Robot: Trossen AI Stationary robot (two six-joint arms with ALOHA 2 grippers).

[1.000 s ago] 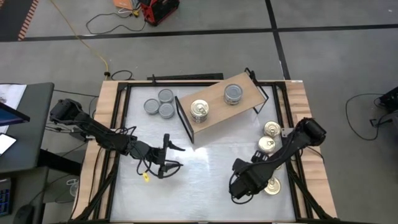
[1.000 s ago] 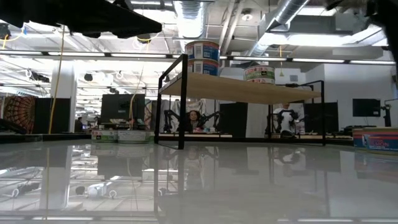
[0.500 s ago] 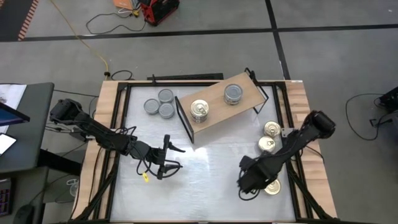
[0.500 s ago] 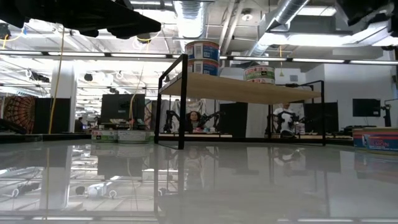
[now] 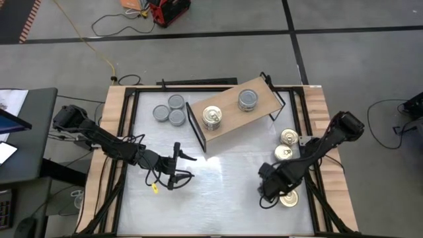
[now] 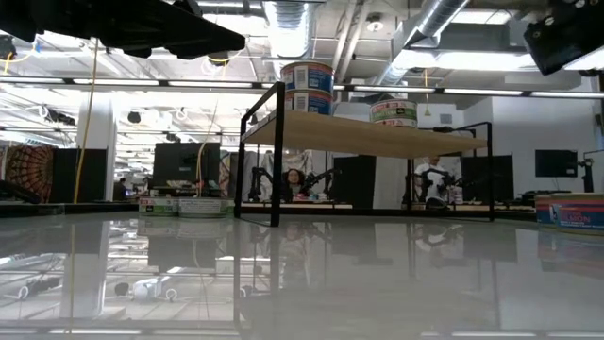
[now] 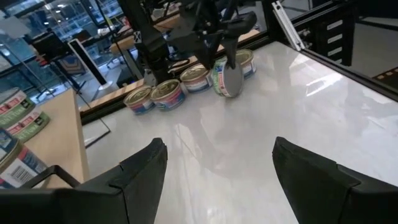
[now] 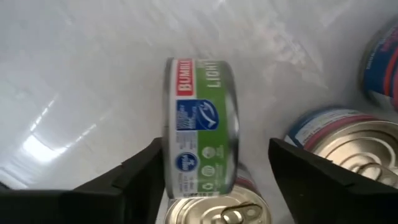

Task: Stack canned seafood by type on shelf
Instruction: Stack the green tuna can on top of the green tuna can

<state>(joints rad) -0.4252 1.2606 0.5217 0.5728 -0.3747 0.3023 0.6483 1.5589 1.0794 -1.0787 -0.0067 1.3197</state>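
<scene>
Fingers of the right gripper (image 8: pixel 214 165) stand apart on either side of a green-labelled tin (image 8: pixel 202 143) tipped up on its edge; whether they press it I cannot tell. Just beside it lie gold-lidded tins (image 5: pixel 289 137). Beyond these stands the shelf (image 5: pixel 228 106), bearing a gold-lidded tin (image 5: pixel 211 118) and a grey-topped one (image 5: pixel 247 100). Well apart, the left gripper (image 5: pixel 177 166) waits open and empty, with three grey tins (image 5: pixel 170 110) beyond it.

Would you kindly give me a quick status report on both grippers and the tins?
Left gripper open, idle mid-table. Right gripper straddles an on-edge green-label tin, not clamped. Gold-lid tins crowd alongside. Shelf holds two stacks.
</scene>
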